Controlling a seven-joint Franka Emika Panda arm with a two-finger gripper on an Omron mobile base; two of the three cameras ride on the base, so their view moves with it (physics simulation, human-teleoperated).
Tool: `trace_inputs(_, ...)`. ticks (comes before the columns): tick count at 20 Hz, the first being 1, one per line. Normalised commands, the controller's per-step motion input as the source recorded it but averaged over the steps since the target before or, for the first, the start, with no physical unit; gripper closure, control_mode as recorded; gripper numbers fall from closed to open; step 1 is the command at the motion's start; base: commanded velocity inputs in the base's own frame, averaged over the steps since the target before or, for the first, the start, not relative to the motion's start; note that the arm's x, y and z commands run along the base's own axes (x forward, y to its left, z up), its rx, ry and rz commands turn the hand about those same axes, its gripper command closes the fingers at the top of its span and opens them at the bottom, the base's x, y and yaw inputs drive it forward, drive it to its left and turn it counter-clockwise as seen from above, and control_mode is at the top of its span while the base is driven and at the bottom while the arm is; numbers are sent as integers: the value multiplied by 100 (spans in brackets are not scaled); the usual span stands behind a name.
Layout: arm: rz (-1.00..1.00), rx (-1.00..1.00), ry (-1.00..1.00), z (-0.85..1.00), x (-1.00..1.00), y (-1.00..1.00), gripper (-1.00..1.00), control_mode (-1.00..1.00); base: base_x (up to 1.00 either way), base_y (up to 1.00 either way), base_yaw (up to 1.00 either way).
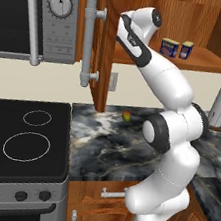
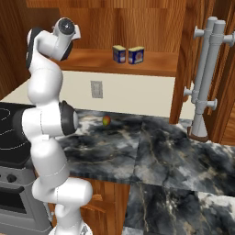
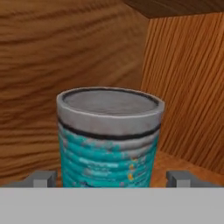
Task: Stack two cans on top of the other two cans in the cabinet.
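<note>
Claw [image 3: 110, 179] stands spread, fingertips either side of a teal can [image 3: 109, 138] inside the cabinet [image 3: 52, 57], probably set for a grasp, or freshly let go.

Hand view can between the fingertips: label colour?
Teal can, worn label, grey lid; clearest in the hand view.

You see a teal ribbed can [image 3: 109, 140], grey lid, dark rim band. Two blue-and-yellow cans [image 2: 128, 55] sit in the brown wood-grain cabinet [image 2: 151, 62]. The counter [image 2: 174, 151] is dark marbled.
</note>
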Motion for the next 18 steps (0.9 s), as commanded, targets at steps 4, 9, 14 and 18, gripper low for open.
trace_inputs(4, -1, 0, 0, 0, -24, -20, -100, -100, 0, 0, 0)
trace_inputs(9, -7, 0, 0, -1, -29, -12, -100, -100, 0, 0, 0)
trace_inputs(14, -9, 0, 0, -3, -34, -10, -100, -100, 0, 0, 0)
trace_inputs(18, -13, 0, 0, -5, -42, -27, -100, -100, 0, 0, 0)
